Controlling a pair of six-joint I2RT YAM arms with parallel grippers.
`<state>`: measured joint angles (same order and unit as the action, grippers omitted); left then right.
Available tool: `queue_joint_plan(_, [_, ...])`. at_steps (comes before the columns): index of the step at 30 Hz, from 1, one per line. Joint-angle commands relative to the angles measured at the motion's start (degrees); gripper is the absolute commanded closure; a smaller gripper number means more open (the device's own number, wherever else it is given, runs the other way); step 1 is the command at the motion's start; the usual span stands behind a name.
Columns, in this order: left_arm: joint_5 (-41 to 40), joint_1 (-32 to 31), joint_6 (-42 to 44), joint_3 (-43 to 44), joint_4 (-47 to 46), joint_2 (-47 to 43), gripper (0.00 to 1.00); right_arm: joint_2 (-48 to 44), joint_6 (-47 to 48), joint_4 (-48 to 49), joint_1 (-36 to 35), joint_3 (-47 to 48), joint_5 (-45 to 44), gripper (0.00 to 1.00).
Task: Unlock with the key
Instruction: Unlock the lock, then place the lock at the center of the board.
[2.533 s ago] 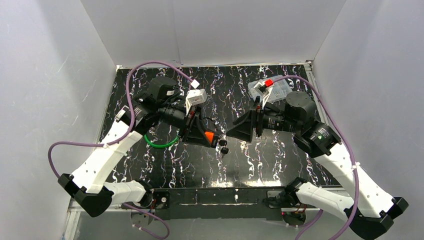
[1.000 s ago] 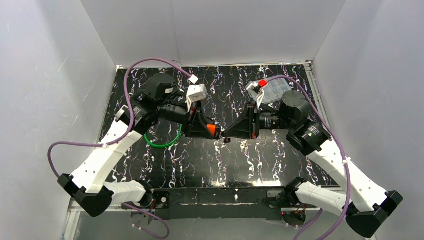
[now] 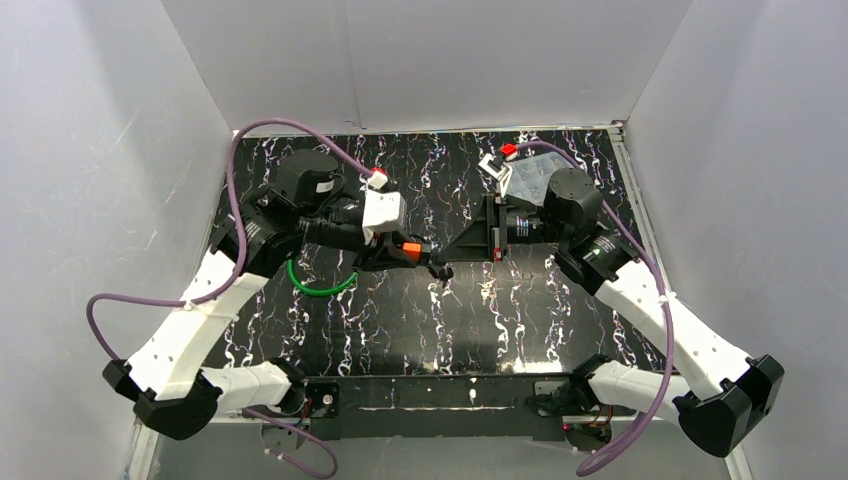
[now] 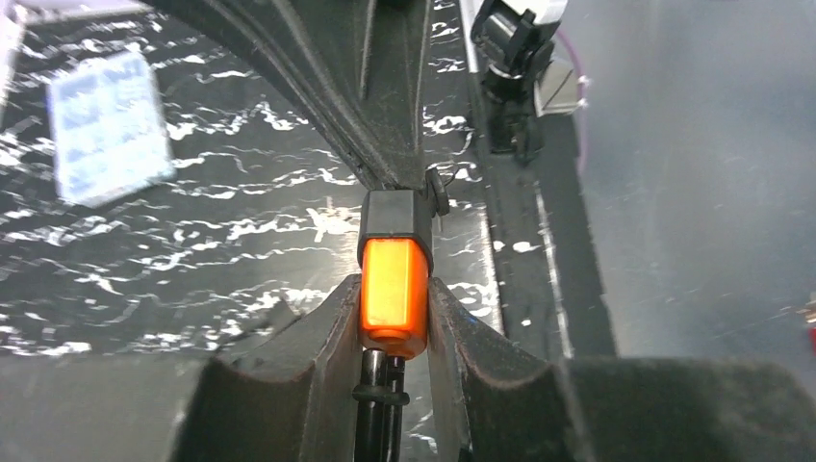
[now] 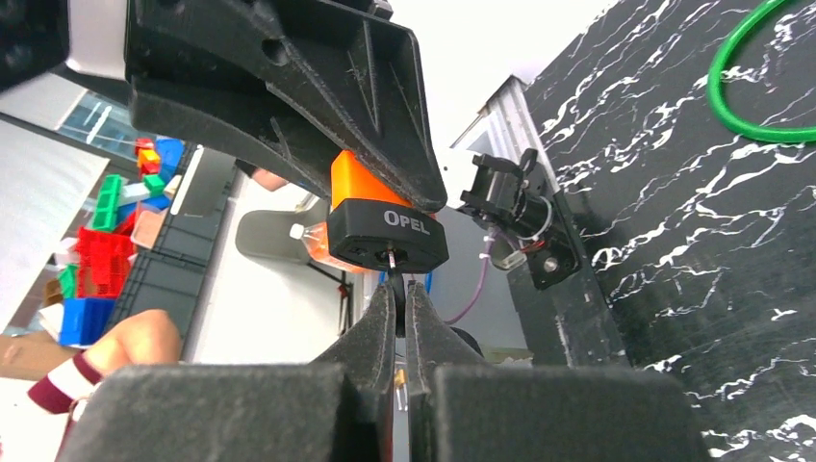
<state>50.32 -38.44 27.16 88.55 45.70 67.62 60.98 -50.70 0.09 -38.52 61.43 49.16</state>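
Right gripper (image 5: pixel 398 296) pinched on key (image 5: pixel 395 274), left gripper (image 4: pixel 395 294) clamping orange padlock (image 4: pixel 393 269)

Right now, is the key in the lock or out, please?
In: the key, pinched by the right gripper, enters the lock at its black face.

White walls (image 3: pixel 450 60) stand close on three sides: one outboard of the left gripper (image 3: pixel 424 260), one outboard of the right gripper (image 3: pixel 447 267), one behind both. Beneath them a black tabletop (image 3: pixel 420 330), veined white, shines under even light. Past the right gripper's tips, out in the room, are stacked red, blue and green bins (image 5: pixel 91 221).
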Motion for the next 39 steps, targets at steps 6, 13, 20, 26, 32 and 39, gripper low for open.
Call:
queue_joint_plan(6, [-2.5,-5.3,15.1,2.0,-5.1,-3.3,1.00,3.3,-8.0,6.6,0.0,3.0,0.1,0.99])
queue_joint_plan(13, [-2.1,-5.4,4.7,-1.3,-4.7,-4.3,1.00,1.5,2.7,-9.0,0.2,8.3,-3.9,0.37])
queue_joint_plan(20, [-1.7,-5.3,-4.9,-4.1,-5.8,-4.9,1.00,-5.0,16.9,-19.0,0.2,12.3,-13.4,0.24])
queue_joint_plan(26, [0.6,-3.9,-12.6,-3.6,-6.2,-2.1,1.00,-8.3,22.1,-18.0,-0.8,11.8,-13.7,0.20])
queue_joint_plan(32, [3.9,-1.4,-21.5,-4.3,-9.6,1.2,1.00,-8.2,27.8,-22.1,-6.8,11.6,-18.4,0.21])
queue_joint_plan(39, [7.1,2.1,-25.4,-8.0,-12.1,0.8,1.00,-7.6,29.0,-29.4,-7.4,13.1,-30.7,0.18])
